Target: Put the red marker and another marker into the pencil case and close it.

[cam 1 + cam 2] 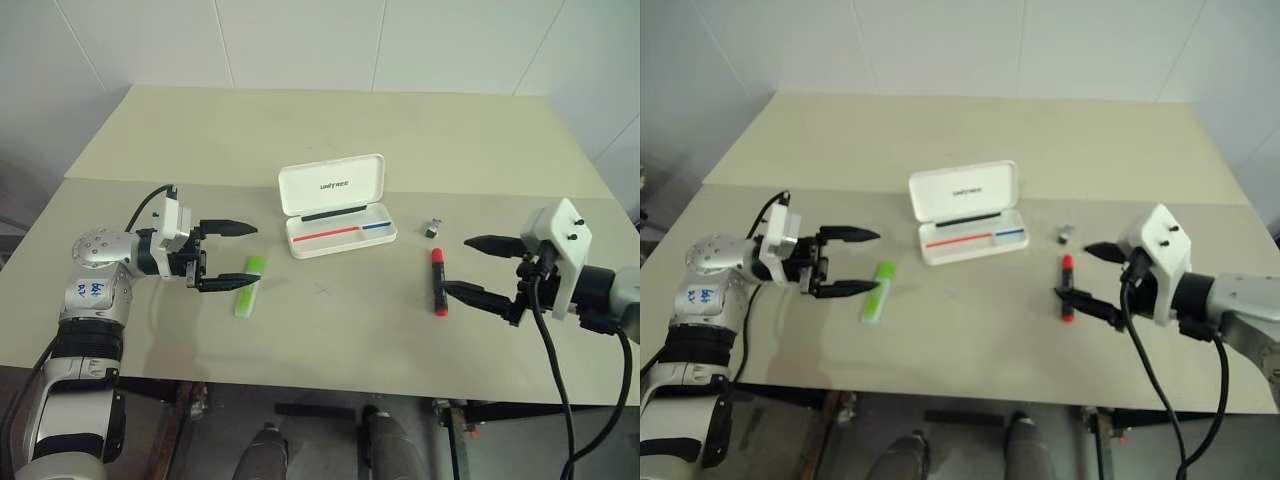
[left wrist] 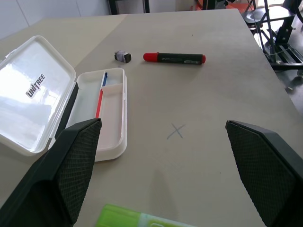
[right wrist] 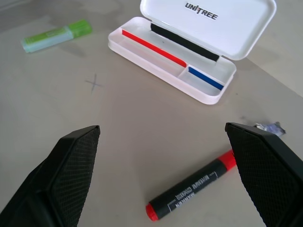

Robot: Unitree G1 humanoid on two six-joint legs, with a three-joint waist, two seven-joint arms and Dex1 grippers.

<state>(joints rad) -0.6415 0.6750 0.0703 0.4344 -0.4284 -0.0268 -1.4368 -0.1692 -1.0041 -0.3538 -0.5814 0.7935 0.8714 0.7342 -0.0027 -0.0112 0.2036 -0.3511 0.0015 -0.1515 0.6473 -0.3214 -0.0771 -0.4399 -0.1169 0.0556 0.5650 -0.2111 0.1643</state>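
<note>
Risk sits mostly with the red marker [image 1: 439,281]: it is slim and round, lying flat on the table [image 1: 330,120] just in front of your right claw [image 1: 474,268], so a finger that lands on one side instead of straddling it could roll it away toward the table edge. Your right claw is spread wide with nothing in it, fingers to either side of the marker's line but not touching it. Your left claw [image 1: 227,255] is just as wide and just as empty, hovering just beside the green marker [image 1: 249,285], which lies flat; its flat sides should resist rolling, but a low grip could push it along the table rather than lift it. The pencil case [image 1: 335,205] stands open between the two markers, lid raised at the far side. It looks light, so a marker dropped against the tray wall, or a push on the lid, might slide the whole case instead of shutting it.

Count: two markers, one red and one green; one pencil case; one small grey scrap [image 1: 433,228] near the red marker's cap; two claws.
</note>
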